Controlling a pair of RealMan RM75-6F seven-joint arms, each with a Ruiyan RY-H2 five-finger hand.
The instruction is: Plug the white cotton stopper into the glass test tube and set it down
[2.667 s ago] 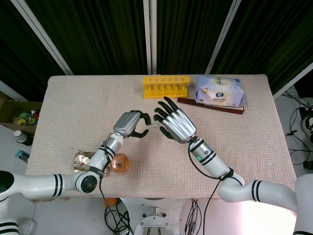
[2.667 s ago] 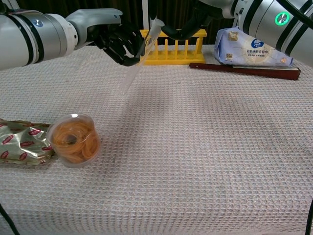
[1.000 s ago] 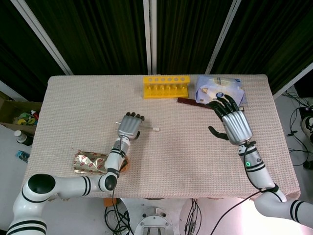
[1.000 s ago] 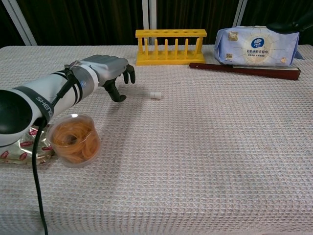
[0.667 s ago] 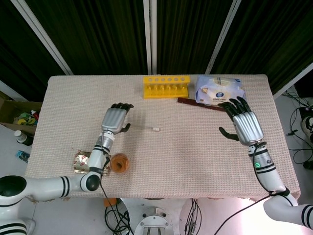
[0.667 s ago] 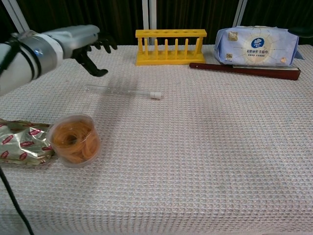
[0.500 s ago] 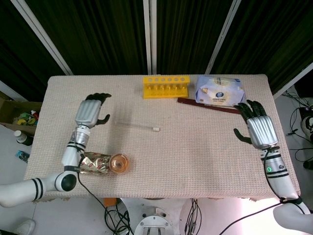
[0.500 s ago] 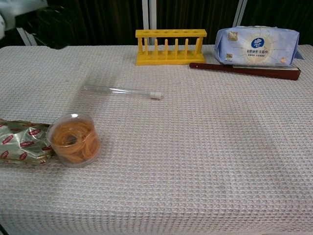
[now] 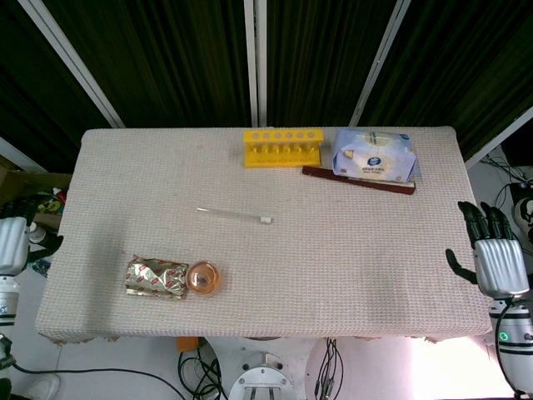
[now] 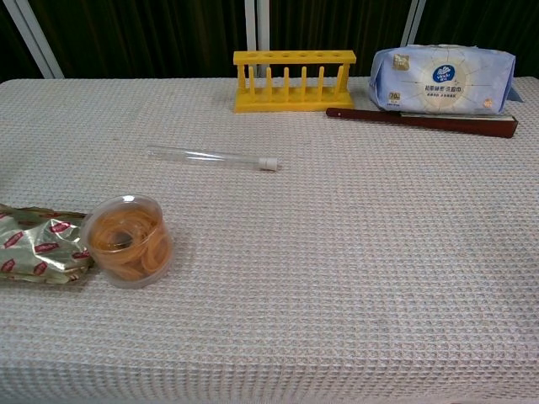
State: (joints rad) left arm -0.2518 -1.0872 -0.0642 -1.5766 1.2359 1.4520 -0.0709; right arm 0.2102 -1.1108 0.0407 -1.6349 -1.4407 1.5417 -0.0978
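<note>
One test tube point(image 10: 206, 156), glass, lies on its side mid-table point(image 9: 333, 250), in front of the yellow rack point(image 10: 294, 80); white stopper point(image 10: 268, 163) seated in its right end. Handling, by judgement: light, rigid, smooth, breakable, prone to roll; best taken at mid-length, clear of the stopper. Both hands empty, off the table's sides: left hand point(image 9: 12, 247) seen from its back, thumb apart from the fingers; right hand point(image 9: 495, 254) with fingers apart. Head view alone shows the hands; chest view shows the stopper and the rubber-band tub point(image 10: 127, 240) more plainly.
</note>
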